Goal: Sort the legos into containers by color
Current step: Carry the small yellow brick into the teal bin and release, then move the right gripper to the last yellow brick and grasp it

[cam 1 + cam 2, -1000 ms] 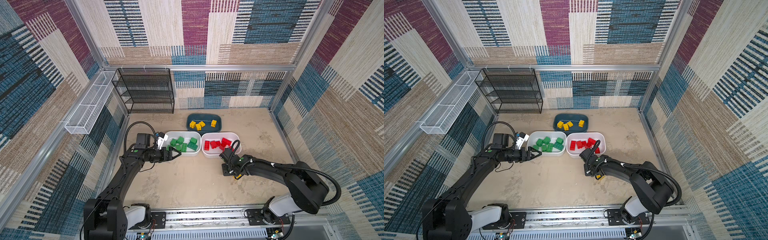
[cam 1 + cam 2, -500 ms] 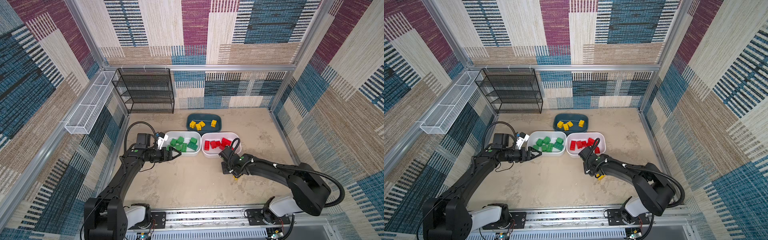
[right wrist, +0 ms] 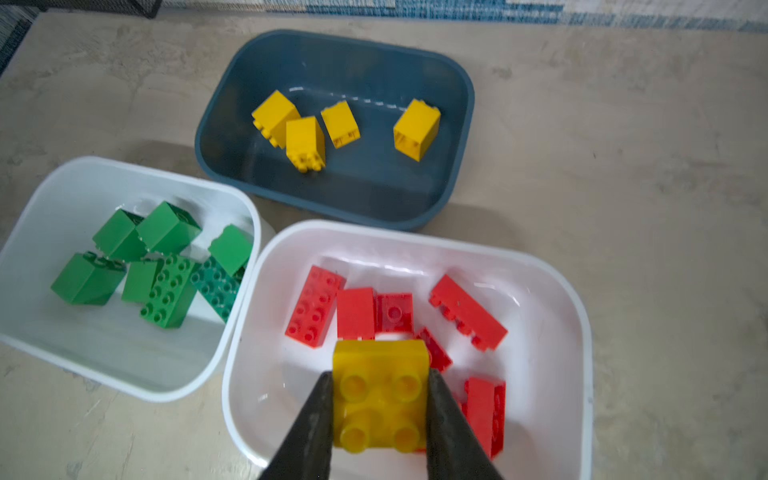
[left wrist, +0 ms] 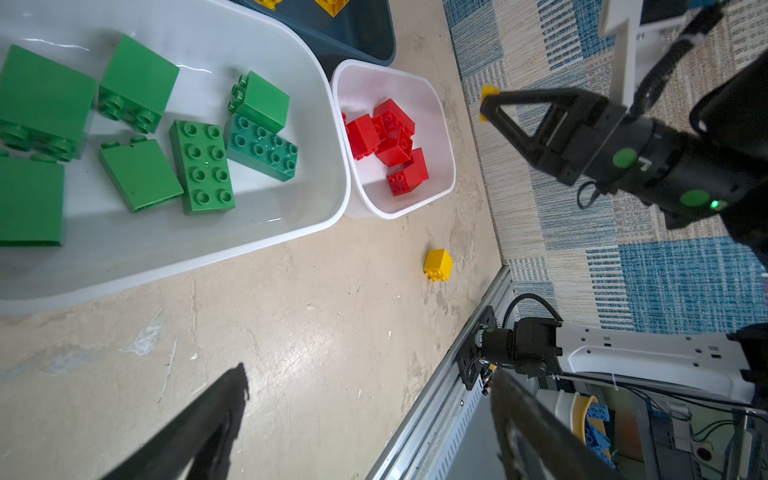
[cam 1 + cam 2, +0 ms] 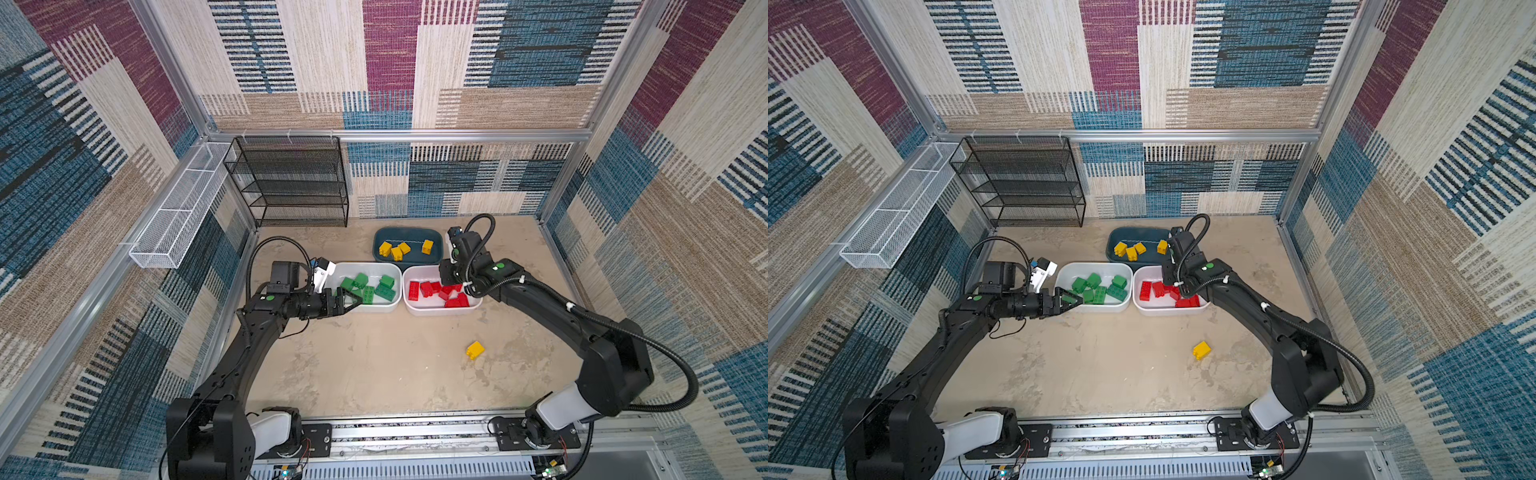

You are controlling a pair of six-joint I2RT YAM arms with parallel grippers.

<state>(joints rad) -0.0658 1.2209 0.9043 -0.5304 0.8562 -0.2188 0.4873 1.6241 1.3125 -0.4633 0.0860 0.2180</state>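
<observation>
Between the tips of the right pincer [image 3: 380, 374]: yellow lego [image 3: 381, 399], clamped, above the red-filled white tub [image 3: 374, 235], teal tub [image 3: 374, 195] just ahead. Step looks like carry-to-yellow; next move needs an advance past the white rim, then release. Left pincer [image 4: 368, 376] is apart and empty; a loose yellow lego [image 5: 475, 350] lies behind the right one.

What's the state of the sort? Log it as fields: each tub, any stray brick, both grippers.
teal tub: four yellow bricks
green-brick tub: white, green bricks only
red-brick tub: white, red bricks only
stray yellow brick: on the table, apart from all tubs
right gripper: shut on held yellow brick, above the red-brick tub
left gripper: open, empty, by a corner of the green-brick tub
</observation>
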